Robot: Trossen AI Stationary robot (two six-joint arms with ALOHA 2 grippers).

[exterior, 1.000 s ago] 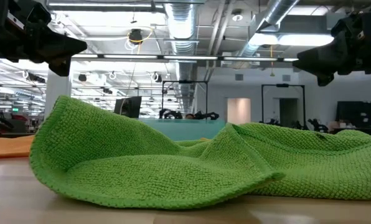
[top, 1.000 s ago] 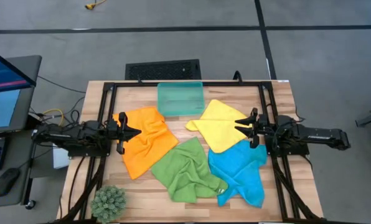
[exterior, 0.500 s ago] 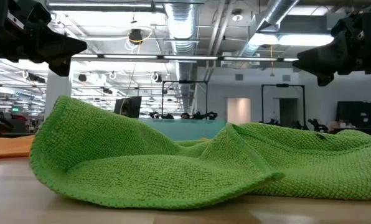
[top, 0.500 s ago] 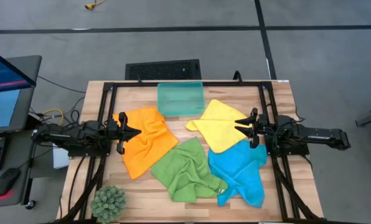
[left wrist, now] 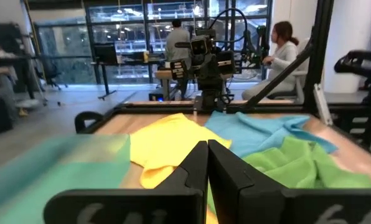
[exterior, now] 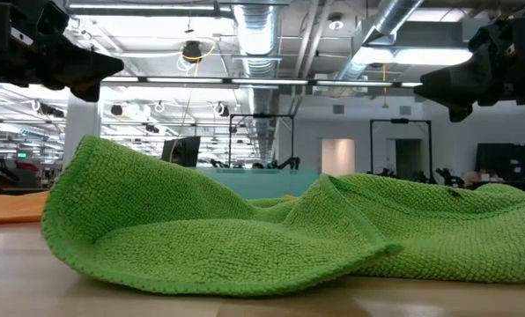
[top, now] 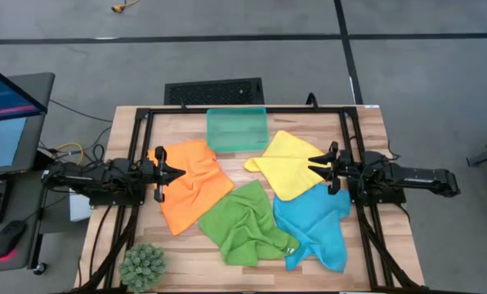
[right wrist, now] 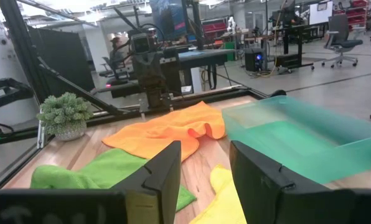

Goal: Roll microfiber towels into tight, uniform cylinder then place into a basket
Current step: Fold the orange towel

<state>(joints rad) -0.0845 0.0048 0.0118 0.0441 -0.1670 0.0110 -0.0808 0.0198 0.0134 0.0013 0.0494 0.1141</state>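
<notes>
Nothing is rolled yet. The left gripper (top: 180, 173) hovers over the orange towel (top: 190, 184), fingers pressed together and empty. The green towel (top: 242, 222) lies crumpled mid-tabletop, with the basket (top: 236, 129) at the far edge. The right gripper (top: 310, 163) hangs above the yellow towel (top: 286, 162), fingers apart; the blue towel (top: 315, 229) lies nearer. Best to flatten one towel first — creases spoil a tight cylinder.
</notes>
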